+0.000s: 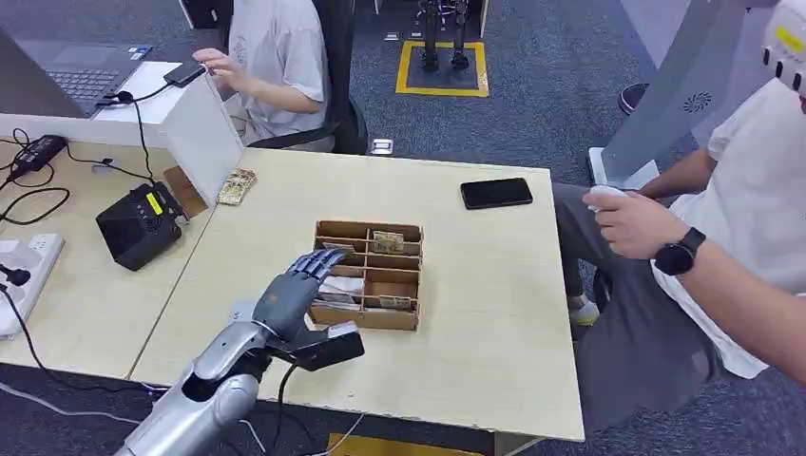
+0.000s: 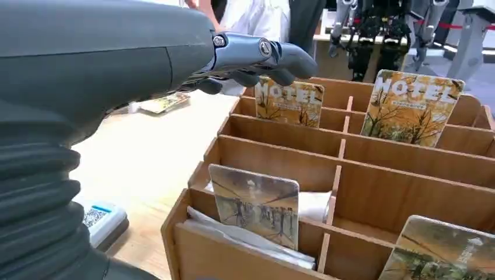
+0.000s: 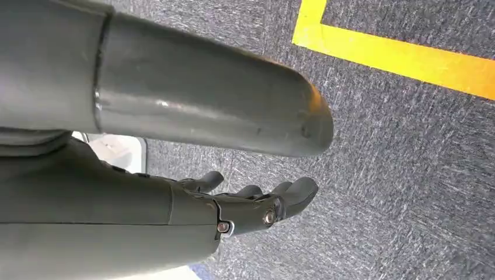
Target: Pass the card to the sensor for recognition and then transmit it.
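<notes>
A wooden divided box (image 1: 367, 317) stands mid-table with several picture cards upright in its compartments. My left hand (image 1: 293, 289) hovers over the box's left side, fingers stretched out and holding nothing. In the left wrist view the hand (image 2: 252, 55) reaches above a "Motel" card (image 2: 289, 102) at the back; a second Motel card (image 2: 412, 108) and a nearer card (image 2: 257, 202) stand in other slots of the box (image 2: 373, 201). The black sensor unit (image 1: 140, 225) sits on the left table. My right hand (image 3: 257, 205) hangs over the floor, fingers loosely apart, empty.
A loose card (image 1: 237, 186) lies near a white upright panel (image 1: 203, 135). A black phone (image 1: 496, 193) rests at the table's far right. One person (image 1: 722, 237) sits close on the right, another (image 1: 276, 57) at the back. Cables and a power strip (image 1: 27, 271) lie left.
</notes>
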You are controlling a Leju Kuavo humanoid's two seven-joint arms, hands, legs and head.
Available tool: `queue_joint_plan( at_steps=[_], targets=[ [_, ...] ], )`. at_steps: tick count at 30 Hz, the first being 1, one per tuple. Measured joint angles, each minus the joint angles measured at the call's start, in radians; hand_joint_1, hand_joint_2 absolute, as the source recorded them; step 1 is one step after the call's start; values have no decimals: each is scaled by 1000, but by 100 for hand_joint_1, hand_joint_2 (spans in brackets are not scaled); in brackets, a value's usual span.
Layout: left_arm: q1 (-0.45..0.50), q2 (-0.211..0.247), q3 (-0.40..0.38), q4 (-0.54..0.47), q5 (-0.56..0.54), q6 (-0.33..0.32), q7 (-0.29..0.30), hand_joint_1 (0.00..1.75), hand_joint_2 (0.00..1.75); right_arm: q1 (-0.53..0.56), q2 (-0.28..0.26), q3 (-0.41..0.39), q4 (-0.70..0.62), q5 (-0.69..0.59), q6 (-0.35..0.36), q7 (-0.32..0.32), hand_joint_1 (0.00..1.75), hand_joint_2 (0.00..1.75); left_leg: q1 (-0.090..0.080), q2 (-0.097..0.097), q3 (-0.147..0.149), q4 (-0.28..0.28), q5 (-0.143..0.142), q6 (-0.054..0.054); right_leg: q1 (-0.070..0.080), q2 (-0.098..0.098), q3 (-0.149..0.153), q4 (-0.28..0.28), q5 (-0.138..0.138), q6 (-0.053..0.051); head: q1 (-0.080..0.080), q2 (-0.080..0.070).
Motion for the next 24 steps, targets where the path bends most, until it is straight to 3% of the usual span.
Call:
queue_joint_plan(
  at_steps=[9,24],
  targets=[
    [-6,-24,16,29,-58,70,10,0,175,0,0,10,0,0,0,1,0,0,0,0,0,0,0,0,0,0,0,0,0,0,0,0],
    [-12,-38,51,46,-124,102,19,0,175,0,0,24,0,0,0,0,0,0,0,0,0,0,0,0,0,0,0,0,0,0,0,0]
  ],
)
